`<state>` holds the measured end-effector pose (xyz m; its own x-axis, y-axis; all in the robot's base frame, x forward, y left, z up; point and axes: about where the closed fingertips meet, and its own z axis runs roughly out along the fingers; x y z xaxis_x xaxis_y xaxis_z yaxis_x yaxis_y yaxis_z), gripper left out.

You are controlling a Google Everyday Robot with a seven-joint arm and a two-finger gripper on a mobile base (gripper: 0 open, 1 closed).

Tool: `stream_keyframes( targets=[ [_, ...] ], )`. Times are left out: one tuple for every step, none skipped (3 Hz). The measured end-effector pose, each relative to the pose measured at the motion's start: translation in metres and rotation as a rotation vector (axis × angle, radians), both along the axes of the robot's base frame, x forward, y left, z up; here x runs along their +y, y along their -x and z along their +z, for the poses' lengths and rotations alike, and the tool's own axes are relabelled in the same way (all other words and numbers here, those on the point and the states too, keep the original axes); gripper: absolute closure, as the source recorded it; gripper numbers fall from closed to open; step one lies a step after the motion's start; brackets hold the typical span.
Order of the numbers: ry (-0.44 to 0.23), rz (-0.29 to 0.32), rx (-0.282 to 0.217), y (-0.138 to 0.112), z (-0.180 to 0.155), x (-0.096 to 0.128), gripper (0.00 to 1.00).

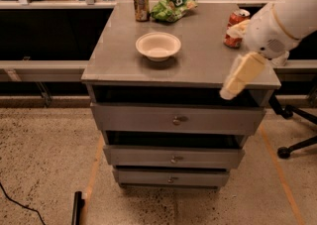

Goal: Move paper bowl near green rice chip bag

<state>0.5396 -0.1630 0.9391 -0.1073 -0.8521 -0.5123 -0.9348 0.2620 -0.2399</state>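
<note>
The paper bowl (158, 45) is cream-white and shallow and stands upright in the middle of the grey cabinet top (198, 63). The green rice chip bag (172, 7) lies at the back edge of the top, behind the bowl and a clear gap away from it. My gripper (241, 74) hangs on the white arm over the top's front right corner, well to the right of the bowl and touching nothing.
A brownish-gold can (141, 4) stands just left of the bag. An orange-red soda can (236, 27) stands at the right, partly behind my arm. The cabinet has three drawers (178, 119). A chair base (292, 144) is on the floor at right.
</note>
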Motion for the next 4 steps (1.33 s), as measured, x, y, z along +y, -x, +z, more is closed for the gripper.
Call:
stream_keyframes(
  targets=[
    [-0.107,0.027,-0.004,-0.064,-0.036,0.034,0.00],
    [-0.107,0.028,-0.005,-0.064,-0.036,0.034,0.00],
    [-0.136,-0.001,-0.023,-0.069,-0.036,0.046,0.00],
    [-0.180,-0.018,-0.062,-0.094,-0.033,0.079,0.00]
  ],
)
